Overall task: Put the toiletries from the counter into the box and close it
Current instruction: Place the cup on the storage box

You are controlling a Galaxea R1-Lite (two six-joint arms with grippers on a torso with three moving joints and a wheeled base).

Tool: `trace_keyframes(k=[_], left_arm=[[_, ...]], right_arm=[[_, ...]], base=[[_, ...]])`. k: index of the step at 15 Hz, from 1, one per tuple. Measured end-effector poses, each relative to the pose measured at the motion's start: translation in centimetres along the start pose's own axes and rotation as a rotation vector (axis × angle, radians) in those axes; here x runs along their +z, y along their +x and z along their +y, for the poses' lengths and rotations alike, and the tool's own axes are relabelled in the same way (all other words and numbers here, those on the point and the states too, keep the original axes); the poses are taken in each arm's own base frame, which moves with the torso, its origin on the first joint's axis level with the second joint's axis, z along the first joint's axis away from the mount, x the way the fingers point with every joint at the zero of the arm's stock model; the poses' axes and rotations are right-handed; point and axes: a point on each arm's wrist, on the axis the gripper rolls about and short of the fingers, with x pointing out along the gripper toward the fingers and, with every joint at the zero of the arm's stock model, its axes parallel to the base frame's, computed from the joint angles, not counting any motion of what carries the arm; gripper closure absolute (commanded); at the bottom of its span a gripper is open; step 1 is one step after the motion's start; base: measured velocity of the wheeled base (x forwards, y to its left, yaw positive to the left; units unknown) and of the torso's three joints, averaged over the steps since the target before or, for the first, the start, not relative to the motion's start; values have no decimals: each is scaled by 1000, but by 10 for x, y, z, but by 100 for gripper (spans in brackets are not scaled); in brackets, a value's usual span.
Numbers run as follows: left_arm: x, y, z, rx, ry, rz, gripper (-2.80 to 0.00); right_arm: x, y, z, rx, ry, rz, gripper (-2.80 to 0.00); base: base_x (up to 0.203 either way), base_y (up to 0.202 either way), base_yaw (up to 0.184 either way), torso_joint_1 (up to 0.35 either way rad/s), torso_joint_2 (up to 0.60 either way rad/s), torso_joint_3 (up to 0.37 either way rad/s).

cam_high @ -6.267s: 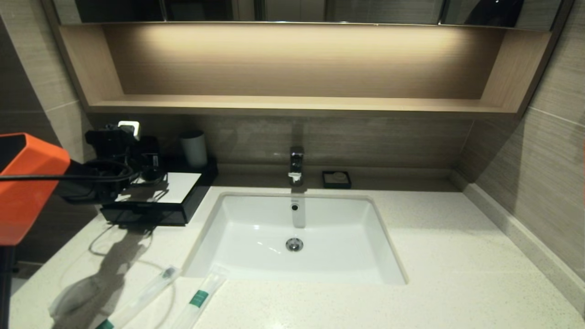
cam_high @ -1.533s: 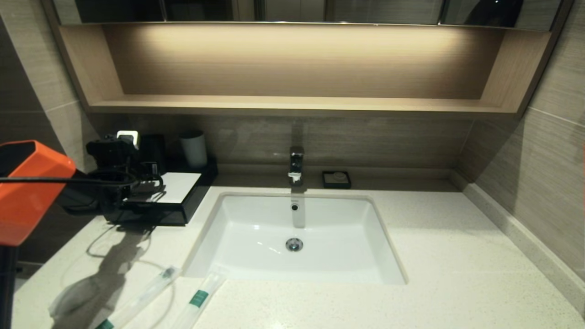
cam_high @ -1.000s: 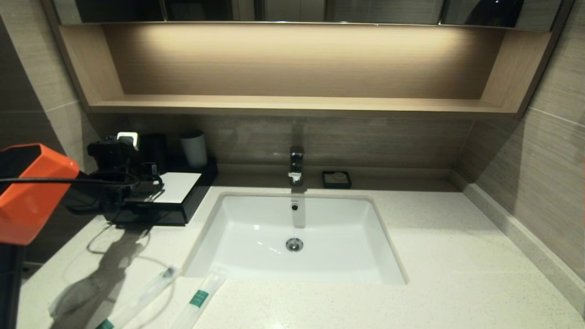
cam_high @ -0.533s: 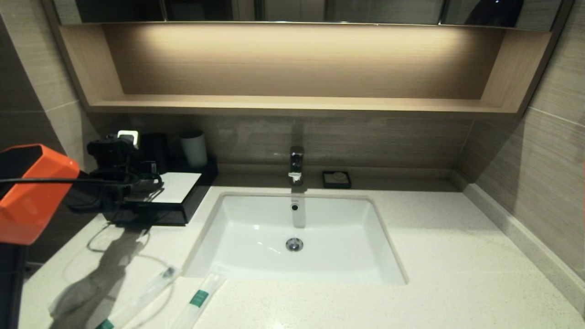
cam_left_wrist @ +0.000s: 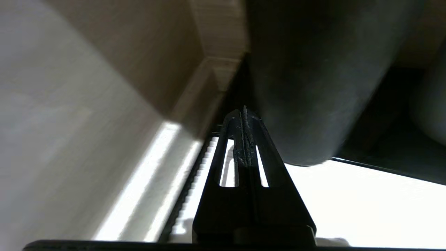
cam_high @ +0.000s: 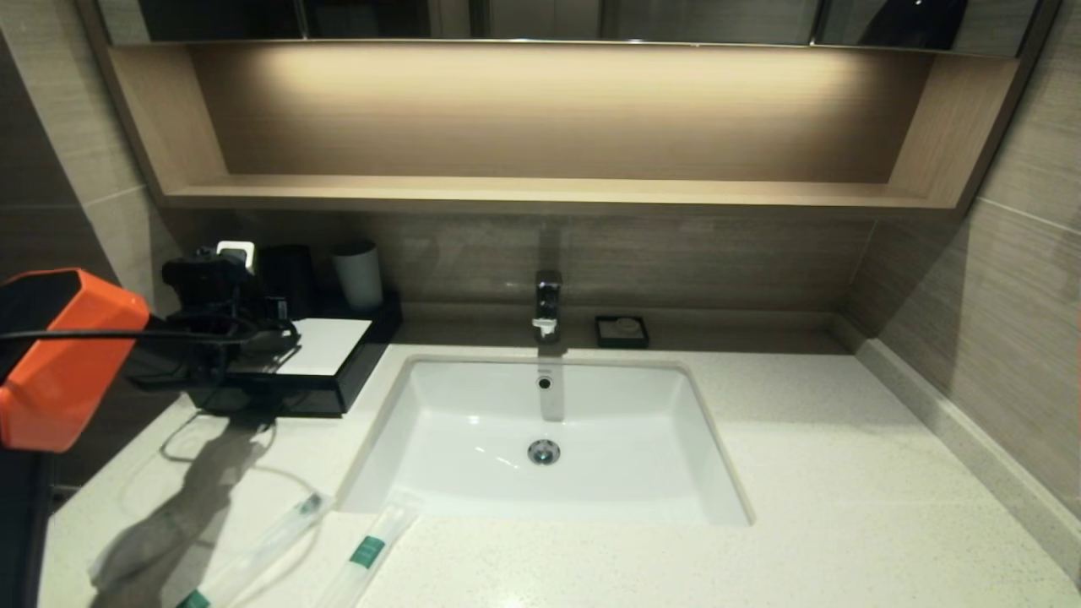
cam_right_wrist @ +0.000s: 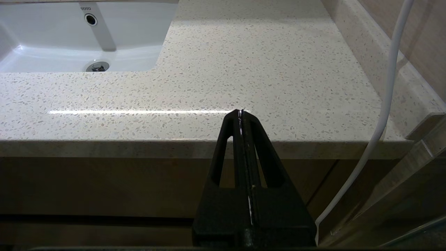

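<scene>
At the counter's (cam_high: 802, 473) back-left corner, my left gripper (cam_high: 274, 340), fingers pressed together on nothing, hangs over the white top of the box (cam_high: 325, 344), with the black tumbler (cam_high: 287, 272) and the white-grey cup (cam_high: 358, 275) standing just behind it toward the wall. Two toothbrush packets (cam_high: 365, 549) and a clear pouch (cam_high: 127, 553) lie at the counter's front-left edge beside the sink (cam_high: 473, 422), well apart from the box, whose inside is hidden. My right gripper (cam_right_wrist: 241, 112), also pressed shut and empty, is parked off the counter's front edge.
</scene>
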Motion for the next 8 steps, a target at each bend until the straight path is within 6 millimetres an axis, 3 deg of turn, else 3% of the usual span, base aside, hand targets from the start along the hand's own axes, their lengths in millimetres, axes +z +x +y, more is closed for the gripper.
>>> trace_keyframes(k=[3, 8], left_arm=[[17, -19, 8, 8, -1, -7, 0], [31, -75, 10, -15, 7, 30, 0]], right_arm=[[0, 0, 0, 0, 0, 0, 0], [0, 0, 0, 0, 0, 0, 0]], base=[[0, 0, 0, 0, 0, 0], [0, 0, 0, 0, 0, 0]])
